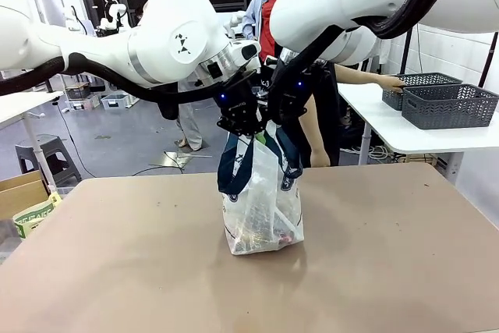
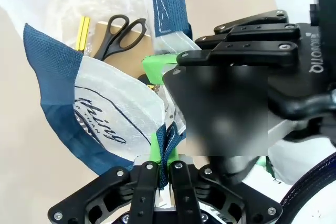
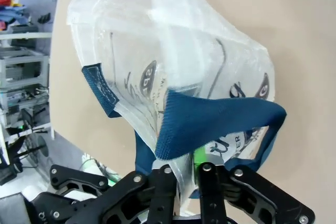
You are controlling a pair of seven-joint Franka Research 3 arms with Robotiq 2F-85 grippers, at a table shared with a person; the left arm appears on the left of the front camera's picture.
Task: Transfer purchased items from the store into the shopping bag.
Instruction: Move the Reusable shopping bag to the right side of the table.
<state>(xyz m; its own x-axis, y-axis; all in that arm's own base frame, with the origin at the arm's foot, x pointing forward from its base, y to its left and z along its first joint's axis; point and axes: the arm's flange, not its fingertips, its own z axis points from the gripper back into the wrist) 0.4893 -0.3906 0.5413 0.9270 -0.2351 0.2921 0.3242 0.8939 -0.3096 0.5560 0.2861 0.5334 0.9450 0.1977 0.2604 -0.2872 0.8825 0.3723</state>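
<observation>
A smooth light brown tabletop (image 1: 117, 263) fills the foreground. Beyond its far right corner stands a white side table (image 1: 405, 136) bearing two dark grey plastic mesh baskets (image 1: 451, 105), set side by side and touching. A person in dark clothing (image 1: 327, 118) stands at the far edge, beside that white table. At the left edge sit an open brown cardboard box (image 1: 19, 191), a green-and-white printed packet (image 1: 35, 214) just in front of it, and a low grey stool (image 1: 47, 154) on the grey floor (image 1: 125, 142).

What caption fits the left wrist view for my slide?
Left gripper shut on the shopping bag's navy handle; black scissors inside.
</observation>
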